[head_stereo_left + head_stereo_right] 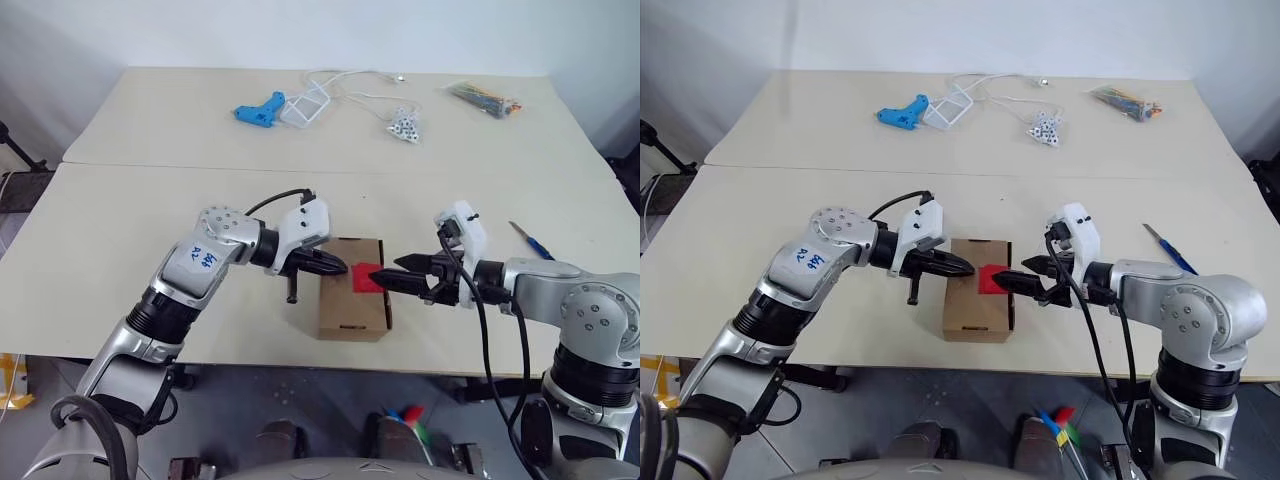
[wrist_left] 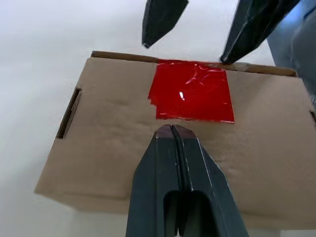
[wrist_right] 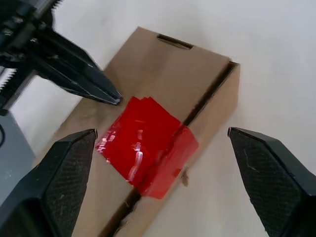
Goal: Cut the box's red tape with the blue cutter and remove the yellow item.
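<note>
Landmark: the small brown cardboard box (image 1: 354, 290), lying closed near the front edge of the pale table (image 1: 150, 210), a narrow slot in one short side.
Red tape: a bright red glossy square patch of tape (image 1: 365, 277) stuck on the box's top and folded over the edge on the robot's right, across the flap seam; it looks whole in the right wrist view.
Left gripper: the left gripper (image 1: 340, 267) hangs over the box's top from the left side, its two black fingers pressed flat together with nothing between them, the tips close to the tape's left edge.
Right gripper: the right gripper (image 3: 163, 148) faces it from the box's right, jaws spread wide and empty, one finger to each side of the tape patch; whether they touch the cardboard I cannot tell.
Blue cutter: the slim dark blue pen-shaped cutter (image 1: 531, 241) lies on the table well to the right of the box, beyond the right arm.
Beyond the box: a light blue pistol-shaped tool (image 1: 258, 110), a white cable (image 1: 345, 90), a small heap of white pieces (image 1: 404, 125) and a clear packet of coloured sticks (image 1: 482, 98) lie at the far side of the table.
</note>
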Robot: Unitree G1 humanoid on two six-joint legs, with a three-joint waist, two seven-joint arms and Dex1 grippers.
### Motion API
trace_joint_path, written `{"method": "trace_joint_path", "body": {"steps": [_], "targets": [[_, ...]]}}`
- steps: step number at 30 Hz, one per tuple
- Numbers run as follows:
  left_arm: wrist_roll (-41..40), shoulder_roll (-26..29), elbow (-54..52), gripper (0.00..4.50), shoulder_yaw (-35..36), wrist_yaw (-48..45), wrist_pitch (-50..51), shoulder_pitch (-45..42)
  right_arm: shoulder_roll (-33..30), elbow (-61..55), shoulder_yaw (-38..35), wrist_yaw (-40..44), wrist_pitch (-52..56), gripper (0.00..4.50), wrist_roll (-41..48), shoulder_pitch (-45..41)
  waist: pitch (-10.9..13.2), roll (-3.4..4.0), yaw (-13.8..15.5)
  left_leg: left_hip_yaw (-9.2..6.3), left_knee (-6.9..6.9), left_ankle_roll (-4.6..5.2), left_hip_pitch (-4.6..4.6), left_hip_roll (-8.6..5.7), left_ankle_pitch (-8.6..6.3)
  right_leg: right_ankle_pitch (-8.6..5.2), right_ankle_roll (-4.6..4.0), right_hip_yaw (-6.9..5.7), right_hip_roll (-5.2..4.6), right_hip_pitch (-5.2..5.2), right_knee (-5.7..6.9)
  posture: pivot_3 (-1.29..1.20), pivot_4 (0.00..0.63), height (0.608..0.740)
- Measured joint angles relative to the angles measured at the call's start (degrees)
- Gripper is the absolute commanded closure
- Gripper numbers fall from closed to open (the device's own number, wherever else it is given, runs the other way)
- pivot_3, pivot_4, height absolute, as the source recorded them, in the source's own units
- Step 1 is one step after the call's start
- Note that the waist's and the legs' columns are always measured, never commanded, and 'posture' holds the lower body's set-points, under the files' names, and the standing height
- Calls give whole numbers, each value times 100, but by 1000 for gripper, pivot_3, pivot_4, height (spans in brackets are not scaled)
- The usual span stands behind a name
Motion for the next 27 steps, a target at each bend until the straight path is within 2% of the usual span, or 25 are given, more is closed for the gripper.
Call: {"method": "trace_joint_path", "body": {"steps": [10, 27], "targets": [[63, 39, -62, 4500, -26, -25, 6, 49, -482, 348, 85, 24, -255, 57, -91, 370, -2, -3, -11, 3, 0, 0, 6, 6, 0, 0, 0, 2, 0, 5, -1, 0, 150, 740], [76, 60, -246, 4500, -23, -15, 86, 132, -418, 556, 216, -14, -495, 57, -32, 246, -2, -3, -6, 2, -1, 0, 8, 9, 0, 0, 0, 3, 0, 7, -4, 0, 150, 740]]}}
